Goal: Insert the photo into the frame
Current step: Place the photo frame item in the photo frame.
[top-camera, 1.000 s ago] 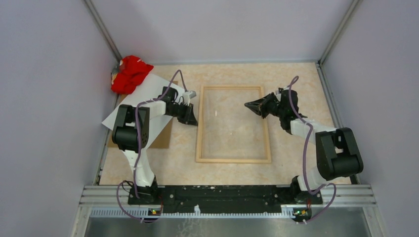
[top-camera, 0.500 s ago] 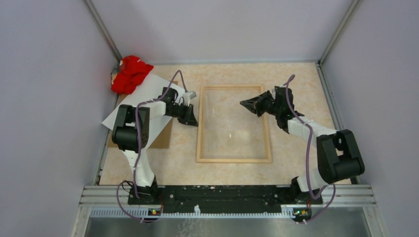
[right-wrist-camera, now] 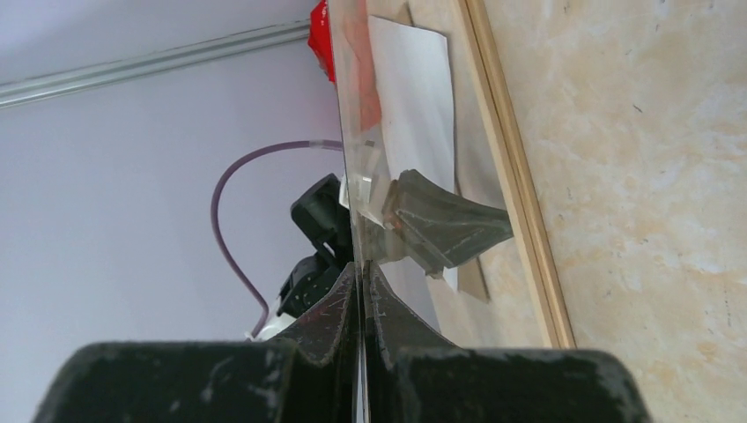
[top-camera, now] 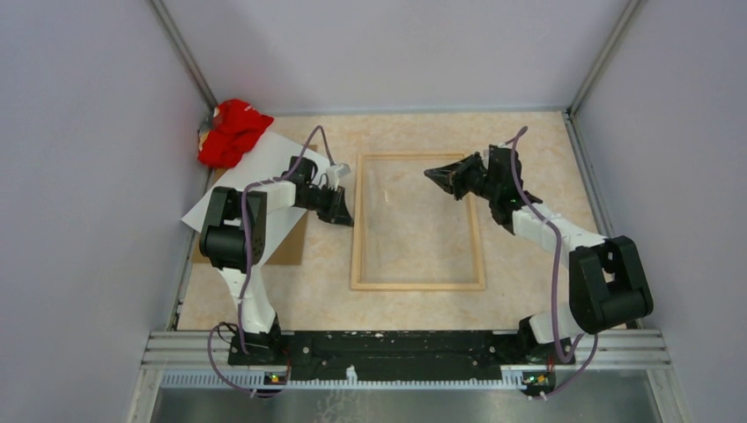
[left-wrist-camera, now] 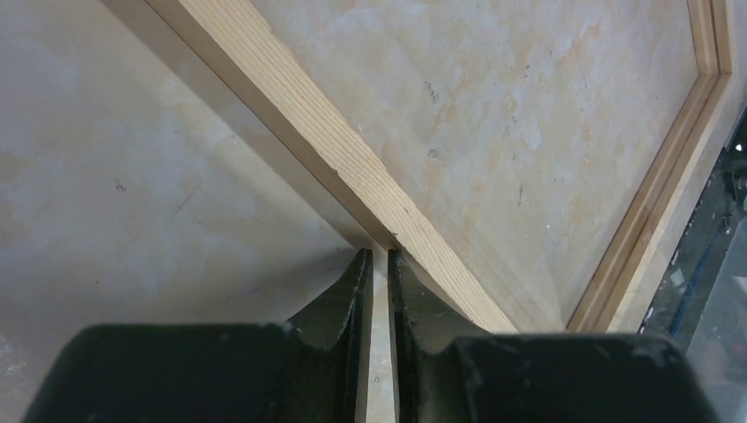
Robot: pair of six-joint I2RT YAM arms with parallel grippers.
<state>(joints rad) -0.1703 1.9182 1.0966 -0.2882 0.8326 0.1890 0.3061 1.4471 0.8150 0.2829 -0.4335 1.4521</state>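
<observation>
While right gripper (right-wrist-camera: 359, 269) pinches clear pane (top-camera: 401, 220) over frame (top-camera: 417, 285), left gripper (left-wrist-camera: 373, 260) barely parted, photo (top-camera: 257, 163) beside red cloth (top-camera: 232, 130).

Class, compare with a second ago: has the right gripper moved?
Yes. The right gripper has shifted towards the far end of the frame, and slightly left.

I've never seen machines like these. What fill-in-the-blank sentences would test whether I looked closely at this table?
The right gripper pinches the clear pane; the left gripper holds ____.
The crumpled cloth in the far corner is ____.
The frame is made of light ____.
The photo lies white back up on the frame's ____ side.

Missing words: nothing; red; wood; left.
</observation>
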